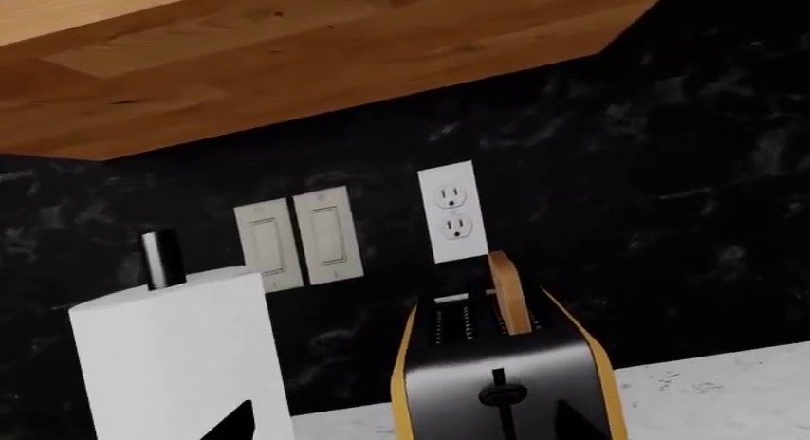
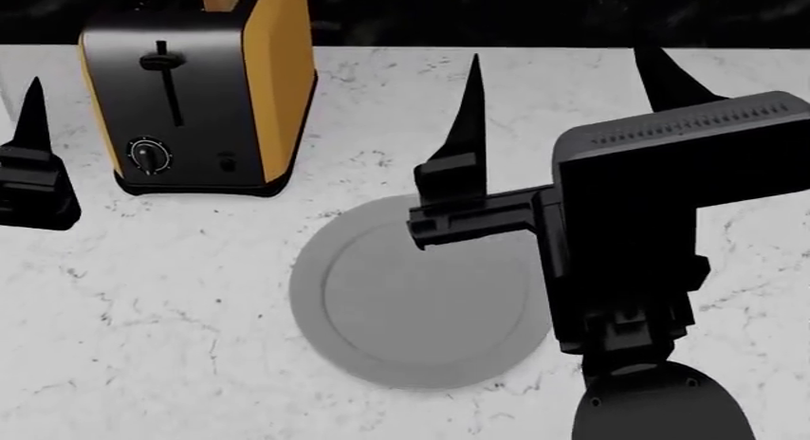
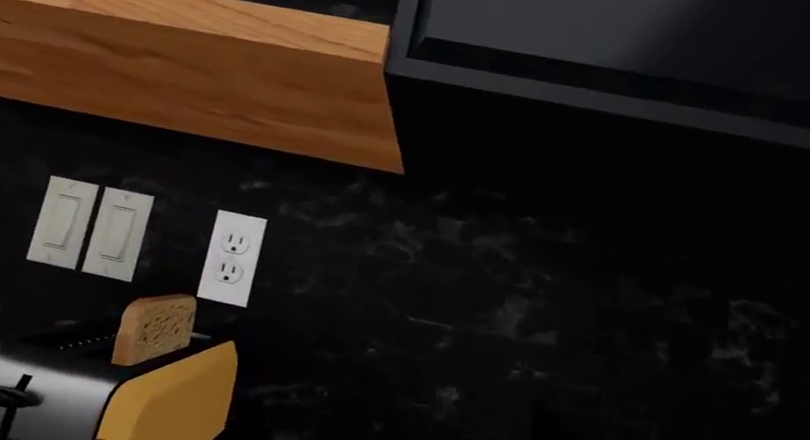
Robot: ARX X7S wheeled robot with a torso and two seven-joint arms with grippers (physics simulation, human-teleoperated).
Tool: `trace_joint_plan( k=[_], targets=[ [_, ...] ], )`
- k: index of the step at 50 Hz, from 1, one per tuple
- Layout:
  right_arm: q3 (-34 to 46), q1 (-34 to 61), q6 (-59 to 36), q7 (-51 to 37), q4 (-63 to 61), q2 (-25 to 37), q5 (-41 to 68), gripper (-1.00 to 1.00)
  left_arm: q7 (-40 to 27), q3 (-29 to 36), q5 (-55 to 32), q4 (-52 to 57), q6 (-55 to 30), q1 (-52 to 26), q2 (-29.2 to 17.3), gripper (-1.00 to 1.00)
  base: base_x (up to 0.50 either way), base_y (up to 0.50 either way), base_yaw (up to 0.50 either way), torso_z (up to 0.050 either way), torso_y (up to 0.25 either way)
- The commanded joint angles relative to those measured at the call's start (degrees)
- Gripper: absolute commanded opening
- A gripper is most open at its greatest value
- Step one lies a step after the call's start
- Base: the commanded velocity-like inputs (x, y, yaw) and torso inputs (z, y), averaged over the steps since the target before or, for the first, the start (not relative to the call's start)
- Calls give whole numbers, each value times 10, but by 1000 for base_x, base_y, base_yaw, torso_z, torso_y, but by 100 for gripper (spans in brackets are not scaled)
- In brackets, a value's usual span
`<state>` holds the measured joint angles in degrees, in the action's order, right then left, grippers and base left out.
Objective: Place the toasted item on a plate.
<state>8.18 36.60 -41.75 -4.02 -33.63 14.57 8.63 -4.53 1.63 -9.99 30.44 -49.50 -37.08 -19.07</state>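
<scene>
The toast (image 3: 155,328) stands upright in the toaster (image 2: 203,89) at the worktop's (image 2: 152,317) far left. The grey plate (image 2: 379,317) lies near, empty. The right tool (image 2: 570,80) hangs spread above it; the left tool (image 2: 36,165), I cannot tell.

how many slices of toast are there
1. The toast stands upright in a slot of the toaster, sticking out of the top, behind the plate. A second slice sunk inside the other slot could be hidden.
</scene>
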Motion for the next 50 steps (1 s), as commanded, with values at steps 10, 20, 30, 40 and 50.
trace_joint_plan(
  k=[10, 20, 30, 40, 50],
  targets=[
    [5, 5, 0, -3, 4, 1, 6, 100, -1, 2, -6, -2, -2, -6, -1, 100, 146, -20, 0, 0, 0],
    [8, 1, 2, -1, -2, 5, 11, 100, -3, 0, -9, -1, 0, -4, 0, 100, 206, 0, 0, 0, 0],
    [5, -1, -1, -6, -7, 9, 12, 100, -5, -1, -13, 10, -8, -6, -2, 100, 295, 0, 0, 0, 2],
    [6, -3, 2, -9, -6, 10, 13, 100, -3, 1, -20, 40, -45, -35, -10, 100, 292, 0, 0, 0, 0],
    [8, -1, 2, -10, -6, 11, 16, 100, -3, 0, -24, 38, -42, -33, -10, 100, 295, 0, 0, 0, 1]
  ],
)
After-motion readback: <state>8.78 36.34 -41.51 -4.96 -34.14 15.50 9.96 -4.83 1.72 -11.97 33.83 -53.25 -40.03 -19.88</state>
